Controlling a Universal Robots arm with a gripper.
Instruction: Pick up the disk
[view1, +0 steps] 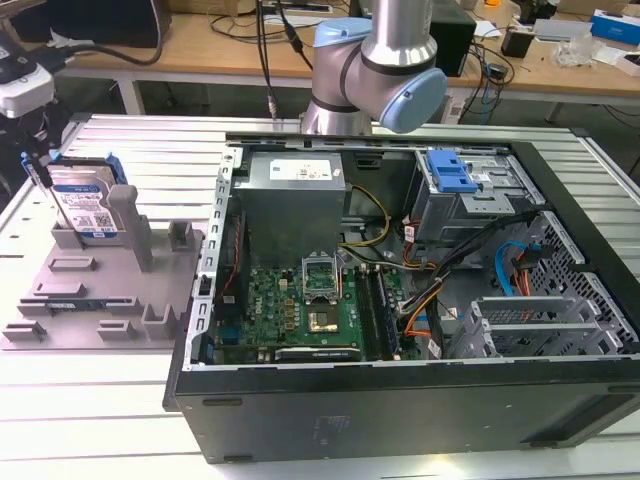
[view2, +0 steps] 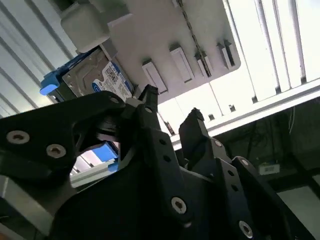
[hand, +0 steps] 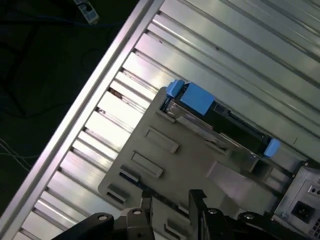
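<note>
**Slatted bench, disk not picked up yet**

Aluminium slats make up the table, which carries an open computer case. Toward the exterior view's left sits a grey fixture plate. The disk stands on edge in a slot at the plate's far end, label facing out. The arm rises behind the case.

In the second wrist view, the gripper has its black jaws parted with a clear gap and nothing between them. The disk lies beyond them, partly hidden by the gripper body and not touched as far as I can see.

The first wrist view looks down on the plate with the disk edge-on in its slot, well apart from the gripper.

So I'd say it's early days: the gripper is over the fixture, but the grasp and the lift are both undone.
</note>
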